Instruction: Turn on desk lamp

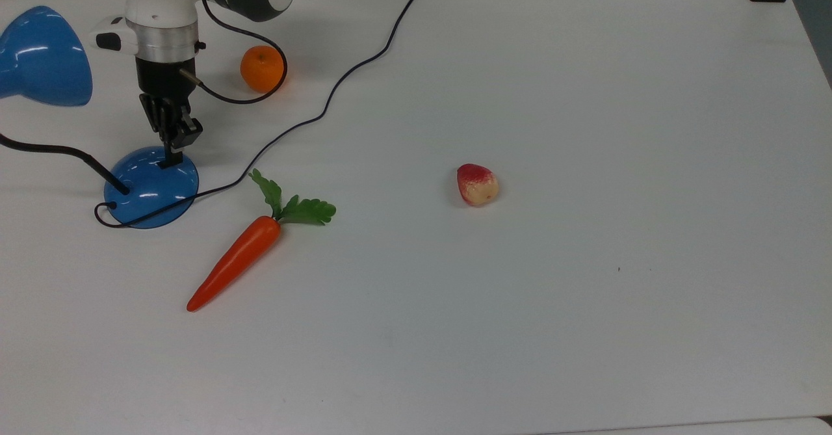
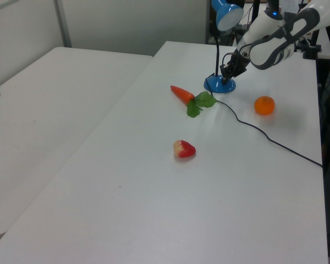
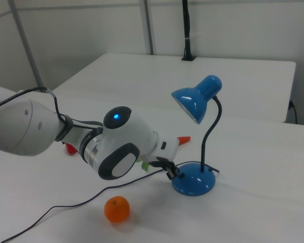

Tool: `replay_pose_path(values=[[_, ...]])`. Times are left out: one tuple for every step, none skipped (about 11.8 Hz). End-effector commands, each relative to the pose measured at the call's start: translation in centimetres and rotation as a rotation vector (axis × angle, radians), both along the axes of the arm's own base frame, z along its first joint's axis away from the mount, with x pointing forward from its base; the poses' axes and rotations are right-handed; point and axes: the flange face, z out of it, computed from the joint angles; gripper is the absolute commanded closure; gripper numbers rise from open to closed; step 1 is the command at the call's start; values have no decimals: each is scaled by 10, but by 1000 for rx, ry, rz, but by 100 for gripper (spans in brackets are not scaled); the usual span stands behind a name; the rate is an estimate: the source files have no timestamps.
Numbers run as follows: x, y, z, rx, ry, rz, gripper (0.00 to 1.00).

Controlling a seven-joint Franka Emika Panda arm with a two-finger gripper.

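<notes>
The desk lamp is glossy blue, with a cone shade (image 1: 40,58), a thin black neck (image 1: 62,152) and a round domed base (image 1: 149,191). In the right view it stands upright, shade (image 3: 195,98) over base (image 3: 195,185), and no glow shows in the shade. My gripper (image 1: 172,154) points down at the base's rim, on the top view's upper right side of the dome. Its fingers are shut with nothing held. In the left view the gripper (image 2: 226,76) sits just above the base (image 2: 220,86). The right view puts the gripper (image 3: 172,173) at the base's left edge.
An orange (image 1: 262,68) lies beside the arm. A toy carrot (image 1: 237,259) lies to the top view's right of the base. A red and cream fruit (image 1: 477,184) sits mid-table. The lamp's black cord (image 1: 338,84) snakes from the base to the far edge.
</notes>
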Motion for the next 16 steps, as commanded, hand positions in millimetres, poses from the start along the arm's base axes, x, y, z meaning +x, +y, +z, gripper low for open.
replay_pose_path(values=[[-8,6,6,13,-16,-18,100],[-6,3,6,12,-20,-21,100],[-5,-1,4,11,-22,-26,100],[0,-5,3,10,-26,-30,100],[3,-6,1,11,-27,-30,100],[3,-6,0,11,-25,-30,100],[3,-6,-1,12,-24,-30,100],[3,-6,-1,12,-24,-30,100],[3,-6,-2,11,-22,-29,100],[3,-6,-1,12,-24,-30,100],[3,-7,-1,12,-24,-32,100],[3,-7,-2,13,-24,-33,100],[3,-8,-1,12,-26,-35,100],[3,-8,-1,12,-26,-35,100],[3,-9,-1,11,-25,-35,100],[2,-10,-4,13,-21,-36,100]])
